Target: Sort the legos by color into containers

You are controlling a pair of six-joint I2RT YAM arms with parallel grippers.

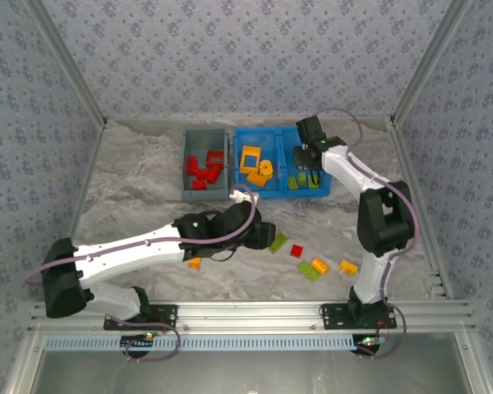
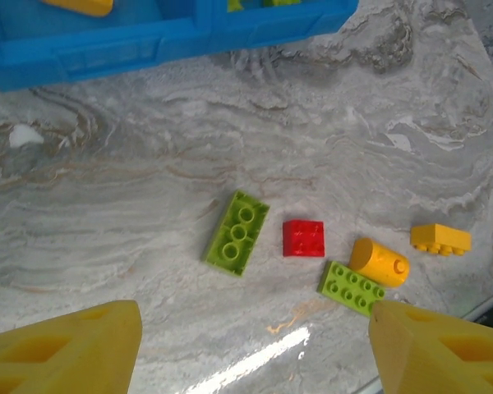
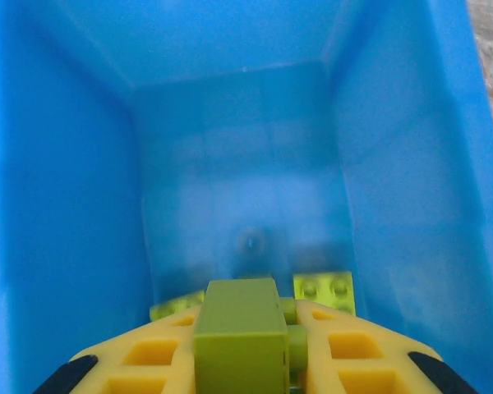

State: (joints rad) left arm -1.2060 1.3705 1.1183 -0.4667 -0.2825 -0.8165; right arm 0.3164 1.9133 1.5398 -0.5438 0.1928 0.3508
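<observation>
Clamped between the right tool's (image 3: pixel 246 357) yellow fingers (image 3: pixel 148 355), a lime brick (image 3: pixel 238 328) hangs inside the right compartment of the blue bin (image 3: pixel 66 205), above other lime pieces (image 3: pixel 323 291) on its floor. The step in hand looks like the drop. It calls only for the fingers to part, since the brick seems well within the walls.

Over the table (image 2: pixel 148 164) the left tool (image 2: pixel 255 328) hovers spread and empty. Below it lie a long lime brick (image 2: pixel 238 232), a red square (image 2: pixel 303 238), an orange cylinder (image 2: pixel 378 261) touching a lime plate (image 2: pixel 351 287), and an orange brick (image 2: pixel 440 239). Reds sit in the gray bin (image 1: pixel 205 195). A pick of the red square would need the tool centred and lowered without nudging the long lime brick just beside it.
</observation>
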